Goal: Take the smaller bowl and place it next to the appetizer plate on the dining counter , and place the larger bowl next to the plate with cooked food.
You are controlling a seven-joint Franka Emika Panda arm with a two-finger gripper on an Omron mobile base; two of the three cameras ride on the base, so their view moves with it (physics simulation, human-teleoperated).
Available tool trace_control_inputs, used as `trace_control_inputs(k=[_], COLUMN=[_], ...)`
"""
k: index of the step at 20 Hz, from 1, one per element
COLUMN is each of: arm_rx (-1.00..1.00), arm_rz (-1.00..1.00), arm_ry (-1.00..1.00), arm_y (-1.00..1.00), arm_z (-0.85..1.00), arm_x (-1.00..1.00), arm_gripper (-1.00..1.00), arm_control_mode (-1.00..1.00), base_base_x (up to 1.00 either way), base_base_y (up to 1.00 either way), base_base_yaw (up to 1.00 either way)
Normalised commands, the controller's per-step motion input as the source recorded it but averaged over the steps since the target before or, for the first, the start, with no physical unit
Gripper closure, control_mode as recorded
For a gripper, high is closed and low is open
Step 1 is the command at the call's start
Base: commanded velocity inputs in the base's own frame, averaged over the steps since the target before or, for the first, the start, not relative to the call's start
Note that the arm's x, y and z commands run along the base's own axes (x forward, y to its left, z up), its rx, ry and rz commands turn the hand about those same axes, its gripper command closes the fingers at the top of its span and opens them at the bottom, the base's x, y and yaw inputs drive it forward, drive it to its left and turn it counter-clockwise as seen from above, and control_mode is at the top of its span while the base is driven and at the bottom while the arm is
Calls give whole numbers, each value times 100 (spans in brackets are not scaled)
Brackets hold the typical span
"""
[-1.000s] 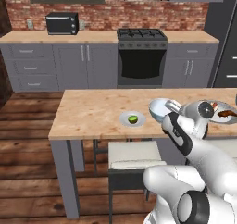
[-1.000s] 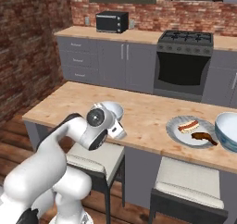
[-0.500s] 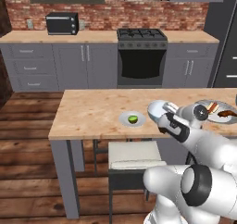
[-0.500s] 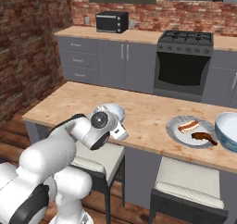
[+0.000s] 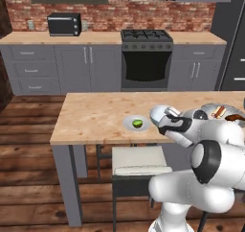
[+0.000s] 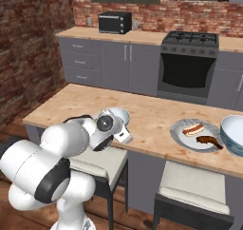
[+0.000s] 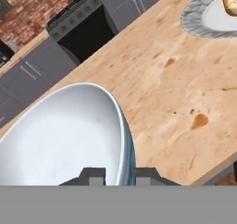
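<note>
My gripper (image 7: 121, 177) is shut on the rim of the smaller bowl (image 7: 69, 135), which tilts low over the dining counter (image 7: 176, 89). In the left base view the smaller bowl (image 5: 157, 114) hangs just right of the appetizer plate (image 5: 136, 123) with its green piece, and the gripper (image 5: 162, 120) is partly in front of the bowl. From the right side the smaller bowl (image 6: 118, 115) shows past my hand. The plate with cooked food (image 6: 194, 131) lies further right, and the larger bowl (image 6: 235, 135) stands beside it at the frame's edge.
Cushioned stools (image 5: 141, 161) stand under the counter's near edge. Across the wooden floor are grey cabinets, a black stove (image 5: 146, 58) and a microwave (image 5: 64, 25) against the brick wall. The far left end of the dining counter (image 5: 91, 116) is bare.
My arm has carried the smaller bowl leftward and a little lower along the counter, away from the plate with cooked food and up beside the appetizer plate. The gripper stays shut.
</note>
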Motion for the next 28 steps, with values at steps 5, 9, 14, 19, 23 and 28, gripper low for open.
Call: trace_control_inputs(k=[5,9,14,19,23,28], arm_rx=[0,0,0,0,0,0], arm_rz=[0,0,0,0,0,0], arm_ry=[0,0,0,0,0,0], arm_y=[-1,-3,-7,-4,0,-2], arm_z=[-24,-20,-27,-25,-31,-36], arm_x=[26,27,23,23,22,35], arm_gripper=[100,100,100,100,100,100], arm_control_mode=[-100,-100,-100,-100,-100,-100], base_base_x=[0,0,0,0,0,0], base_base_y=[0,0,0,0,0,0], base_base_yaw=[0,0,0,0,0,0])
